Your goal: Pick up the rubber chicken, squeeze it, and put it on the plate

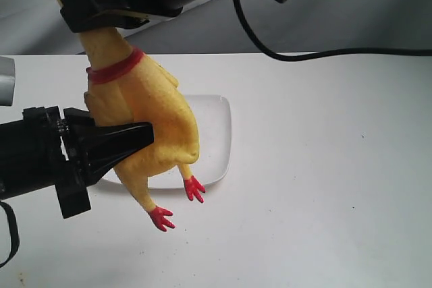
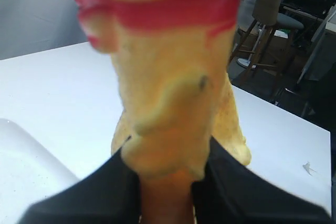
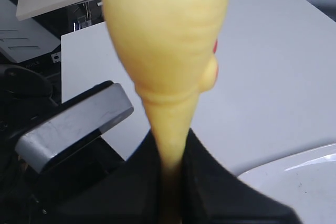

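The rubber chicken [image 1: 158, 116] hangs upright in front of the plate [image 1: 217, 141], head up and red feet down. My left gripper [image 1: 143, 138] is closing on its plump body from the left, denting the rubber. My right gripper [image 1: 94, 3] is shut on the thin neck above the red neck band; the head is cut off by the frame's top. In the left wrist view the chicken [image 2: 168, 103] bulges out of my left gripper [image 2: 165, 195], and a plate corner [image 2: 21, 174] shows. In the right wrist view my right gripper [image 3: 170, 182] pinches the chicken's [image 3: 163, 40] neck, with the plate [image 3: 299, 182] at the lower right.
A black cable [image 1: 270, 48] loops from the right arm across the back of the white table [image 1: 324, 200]. A grey-topped block of the left arm [image 3: 73, 124] shows beside the chicken. Chairs [image 2: 268, 3] stand beyond the table's right edge.
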Robot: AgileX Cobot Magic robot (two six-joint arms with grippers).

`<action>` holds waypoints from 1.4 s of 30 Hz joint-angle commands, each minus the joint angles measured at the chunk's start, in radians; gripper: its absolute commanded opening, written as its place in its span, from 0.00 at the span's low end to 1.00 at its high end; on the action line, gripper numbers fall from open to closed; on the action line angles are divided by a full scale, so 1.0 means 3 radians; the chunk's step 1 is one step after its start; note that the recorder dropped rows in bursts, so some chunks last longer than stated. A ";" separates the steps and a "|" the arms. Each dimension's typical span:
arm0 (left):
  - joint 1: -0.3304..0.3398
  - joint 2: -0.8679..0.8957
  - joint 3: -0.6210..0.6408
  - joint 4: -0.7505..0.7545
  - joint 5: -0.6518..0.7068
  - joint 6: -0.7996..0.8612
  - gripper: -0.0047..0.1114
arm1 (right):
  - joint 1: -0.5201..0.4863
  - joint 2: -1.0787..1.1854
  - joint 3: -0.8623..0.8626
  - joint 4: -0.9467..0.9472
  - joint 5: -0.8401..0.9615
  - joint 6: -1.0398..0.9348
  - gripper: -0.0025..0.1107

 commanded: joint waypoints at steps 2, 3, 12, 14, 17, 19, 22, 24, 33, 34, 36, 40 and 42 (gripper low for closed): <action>-0.0006 0.0007 -0.0001 0.0045 -0.0043 -0.0004 0.09 | 0.0005 -0.0039 -0.0018 0.0056 -0.0011 0.0005 0.02; -0.0006 0.0007 -0.0001 0.0061 -0.0043 0.0001 0.13 | 0.0005 -0.0039 -0.0018 0.0056 -0.0011 0.0005 0.02; -0.0006 0.0007 -0.0001 0.0060 -0.0043 0.0047 0.93 | 0.0005 -0.0039 -0.0018 0.0056 -0.0011 0.0005 0.02; -0.0006 0.0007 -0.0001 0.0060 -0.0043 0.0049 0.93 | 0.0005 -0.0039 -0.0018 0.0056 -0.0011 0.0005 0.02; -0.0006 0.0007 -0.0001 0.0052 -0.0043 0.0041 0.93 | 0.0005 -0.0039 -0.0018 0.0056 -0.0011 0.0005 0.02; -0.0006 0.0007 -0.0001 0.0052 -0.0043 0.0021 0.93 | 0.0005 -0.0039 -0.0018 0.0056 -0.0011 0.0005 0.02; 0.0000 0.0007 -0.0001 0.0052 -0.0043 -0.0020 0.93 | 0.0005 -0.0039 -0.0018 0.0041 -0.0005 0.0005 0.02; 0.0000 -0.0041 -0.0001 0.0061 0.0015 -0.0023 0.93 | 0.0005 -0.0039 -0.0018 -0.0041 -0.0005 0.0024 0.02; 0.0000 -0.0997 -0.0001 0.0306 0.0854 -0.0462 0.93 | -0.0003 -0.0039 -0.0018 -0.1130 -0.0099 0.0511 0.02; 0.0000 -0.1157 -0.0001 0.0406 0.0894 -0.0622 0.93 | -0.0025 -0.0029 -0.0018 -0.1192 -0.0135 0.0551 0.02; 0.0000 -0.1453 -0.0001 0.0571 0.0922 -0.0980 0.93 | -0.0092 0.0003 -0.0018 -0.1166 -0.0183 0.0551 0.02; 0.0000 -0.2120 -0.0001 0.0825 0.0930 -0.1742 0.93 | -0.0278 0.0194 -0.0018 -0.0971 -0.0205 0.0535 0.02; 0.0000 -0.2417 -0.0001 0.0986 0.0939 -0.1897 0.93 | -0.0335 0.0333 -0.0018 -0.0867 -0.0199 0.0464 0.02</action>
